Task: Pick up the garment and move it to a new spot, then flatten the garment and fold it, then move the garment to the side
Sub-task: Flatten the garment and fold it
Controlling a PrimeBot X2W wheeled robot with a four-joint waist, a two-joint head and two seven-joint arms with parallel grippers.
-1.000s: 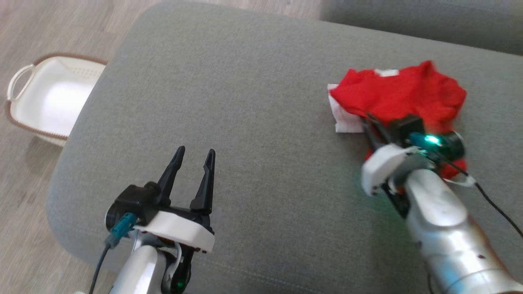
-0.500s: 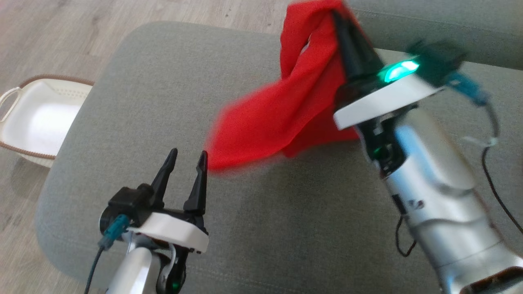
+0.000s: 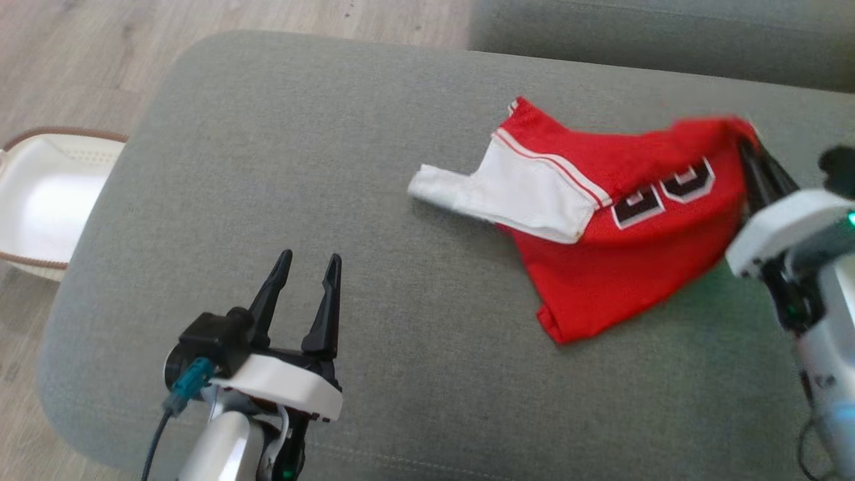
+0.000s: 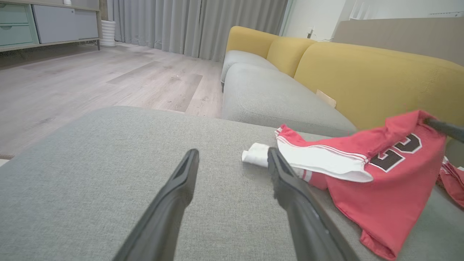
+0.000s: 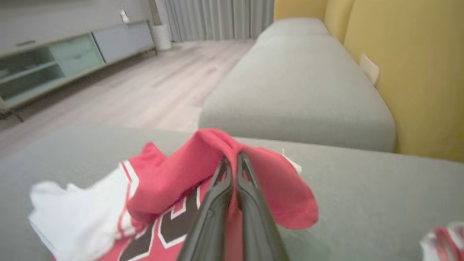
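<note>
Grey cushion (image 3: 334,167) bears the garment (image 3: 634,267), one edge pinched by the closed right fingers (image 5: 216,206); left fingers (image 3: 326,300) spread empty, well apart from it.

A jersey (image 3: 621,267) lies on the right half of a sofa seat cushion (image 3: 401,133), its sleeve (image 3: 528,200) spread toward the cushion's middle. The right gripper (image 5: 233,158) reaches in from the right, its fingers at the jersey's lifted far right corner. The left gripper (image 3: 310,256) sits over the cushion's near left part, well apart from the jersey. A laundry basket (image 3: 60,143) stands on the floor (image 3: 67,67) left of the cushion. A second seat (image 3: 668,40) lies behind it, and a smaller garment (image 4: 451,179) lies right of the jersey.
</note>
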